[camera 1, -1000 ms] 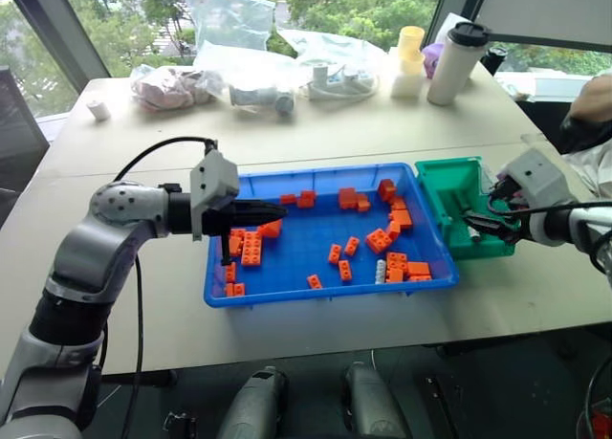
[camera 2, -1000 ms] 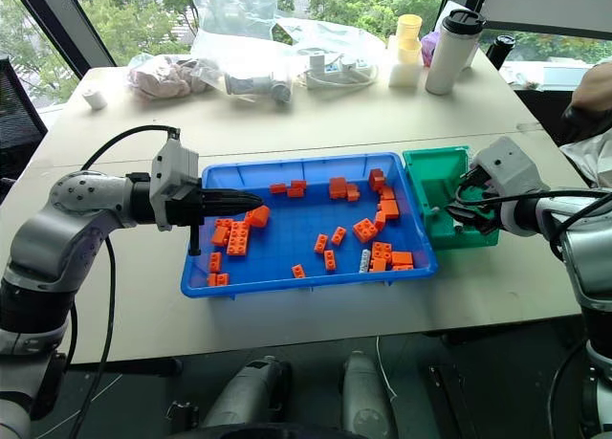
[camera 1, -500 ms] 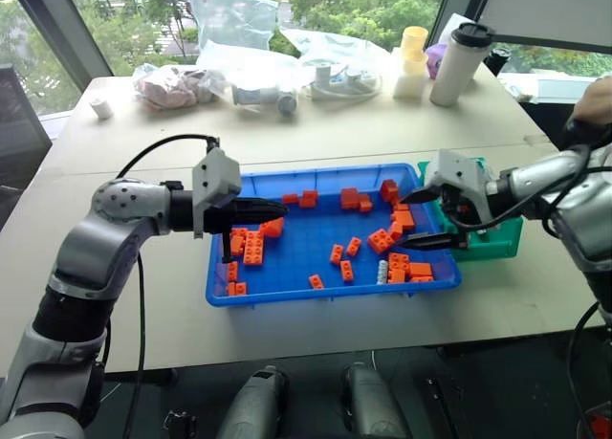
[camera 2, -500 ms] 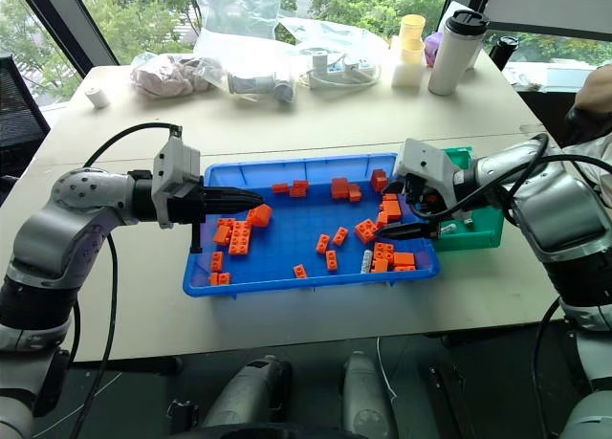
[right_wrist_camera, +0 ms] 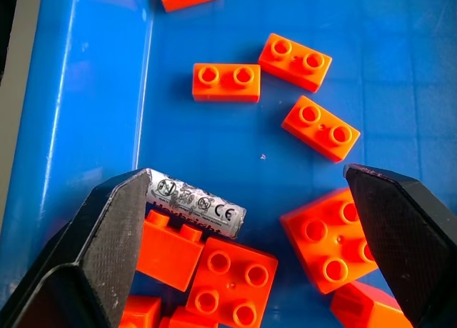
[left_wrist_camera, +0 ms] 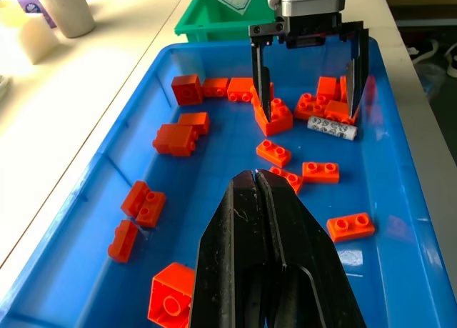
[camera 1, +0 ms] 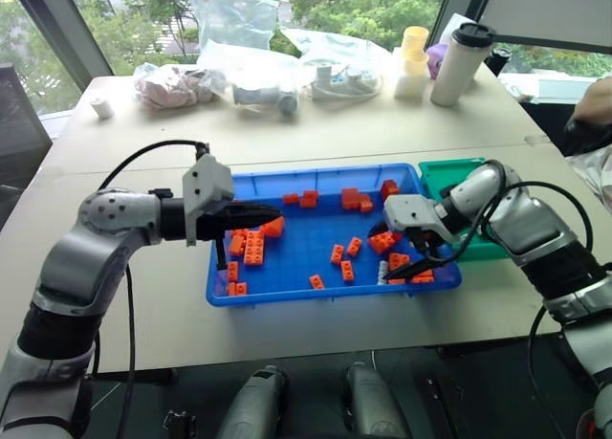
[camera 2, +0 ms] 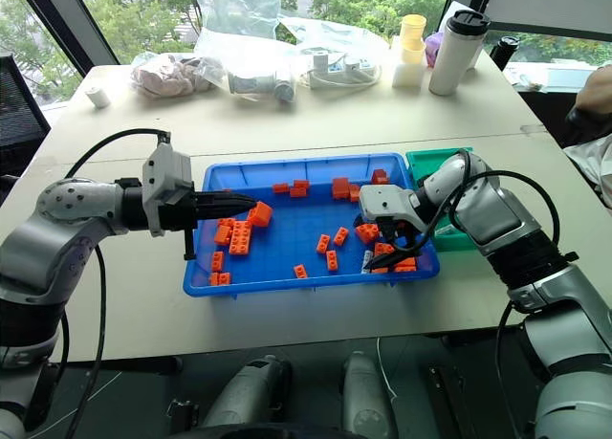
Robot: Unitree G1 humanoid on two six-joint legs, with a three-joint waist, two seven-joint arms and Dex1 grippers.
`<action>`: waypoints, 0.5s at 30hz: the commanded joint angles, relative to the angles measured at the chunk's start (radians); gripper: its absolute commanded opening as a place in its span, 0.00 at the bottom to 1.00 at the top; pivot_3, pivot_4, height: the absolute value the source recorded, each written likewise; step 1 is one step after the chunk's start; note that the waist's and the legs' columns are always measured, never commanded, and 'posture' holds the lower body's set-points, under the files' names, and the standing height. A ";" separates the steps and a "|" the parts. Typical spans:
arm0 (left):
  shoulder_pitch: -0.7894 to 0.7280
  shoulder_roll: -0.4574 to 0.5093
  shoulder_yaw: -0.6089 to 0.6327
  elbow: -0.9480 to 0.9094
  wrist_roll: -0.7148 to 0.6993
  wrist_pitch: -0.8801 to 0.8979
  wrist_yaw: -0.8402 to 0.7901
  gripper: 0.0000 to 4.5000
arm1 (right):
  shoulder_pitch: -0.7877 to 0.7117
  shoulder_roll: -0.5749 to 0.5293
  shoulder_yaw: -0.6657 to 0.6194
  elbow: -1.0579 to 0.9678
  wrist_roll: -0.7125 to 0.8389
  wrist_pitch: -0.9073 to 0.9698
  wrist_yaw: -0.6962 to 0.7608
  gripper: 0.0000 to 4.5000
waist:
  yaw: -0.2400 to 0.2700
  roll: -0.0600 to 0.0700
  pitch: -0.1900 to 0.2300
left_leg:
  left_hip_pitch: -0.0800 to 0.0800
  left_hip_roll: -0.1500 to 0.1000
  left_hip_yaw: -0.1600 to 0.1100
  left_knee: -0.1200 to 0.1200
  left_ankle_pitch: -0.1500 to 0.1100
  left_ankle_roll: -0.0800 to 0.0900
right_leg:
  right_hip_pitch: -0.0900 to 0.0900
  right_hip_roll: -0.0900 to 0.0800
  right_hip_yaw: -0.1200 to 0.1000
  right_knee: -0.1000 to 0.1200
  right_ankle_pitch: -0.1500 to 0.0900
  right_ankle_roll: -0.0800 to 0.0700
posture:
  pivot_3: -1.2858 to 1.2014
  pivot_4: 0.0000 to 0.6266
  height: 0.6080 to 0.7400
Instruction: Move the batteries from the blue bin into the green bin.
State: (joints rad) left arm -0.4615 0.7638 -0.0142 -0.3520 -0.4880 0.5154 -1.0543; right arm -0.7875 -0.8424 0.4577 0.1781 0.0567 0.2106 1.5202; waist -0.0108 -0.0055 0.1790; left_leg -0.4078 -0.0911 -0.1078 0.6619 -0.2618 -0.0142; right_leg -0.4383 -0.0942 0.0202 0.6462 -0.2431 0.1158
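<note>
Right gripper (left_wrist_camera: pixel 308 71): fingers being held wide apart over a battery (right_wrist_camera: pixel 196 201) near the blue bin (camera 1: pixel 287 291)'s right front corner.
Left gripper (left_wrist_camera: pixel 255 174): fingers being kept together above the bin's open left part.
Green bin (camera 1: pixel 449 170): being touched by the blue bin's right edge.

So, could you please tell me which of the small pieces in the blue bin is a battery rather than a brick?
The battery is the lone silver-grey cylinder lying flat among studded orange bricks, under the right gripper, whose jaws stand open.
</note>
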 commanded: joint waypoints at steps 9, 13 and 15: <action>-0.007 0.003 0.022 -0.034 -0.019 0.000 0.022 0.00 | -0.042 0.061 0.008 0.111 -0.129 -0.256 0.022 0.99 | -0.002 0.000 0.000 | 0.000 0.000 0.000 0.000 0.001 -0.001 | 0.000 0.001 0.000 0.000 0.000 0.000 | 0.52 0.24 1.00; -0.005 0.005 0.024 -0.037 -0.020 0.002 0.023 0.00 | -0.041 0.087 -0.001 0.118 -0.137 -0.288 0.026 0.99 | -0.002 0.000 0.000 | 0.000 0.000 0.000 0.000 0.001 -0.002 | 0.000 0.001 0.000 0.000 0.000 0.000 | 0.52 0.24 1.00; -0.005 0.004 0.024 -0.038 -0.020 0.002 0.024 0.00 | -0.039 0.093 0.003 0.121 -0.144 -0.301 0.029 0.99 | 0.000 0.000 0.000 | 0.000 0.000 0.000 0.000 0.001 -0.002 | 0.000 0.001 0.000 0.000 0.000 0.000 | 0.52 0.24 1.00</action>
State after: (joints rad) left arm -0.4615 0.7636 -0.0145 -0.3597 -0.4927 0.5205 -1.0376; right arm -0.8043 -0.7543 0.4705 0.3029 -0.0800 -0.0736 1.5436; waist -0.0112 -0.0055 0.1790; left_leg -0.4077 -0.0910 -0.1080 0.6618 -0.2605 -0.0163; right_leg -0.4383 -0.0937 0.0203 0.6464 -0.2431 0.1158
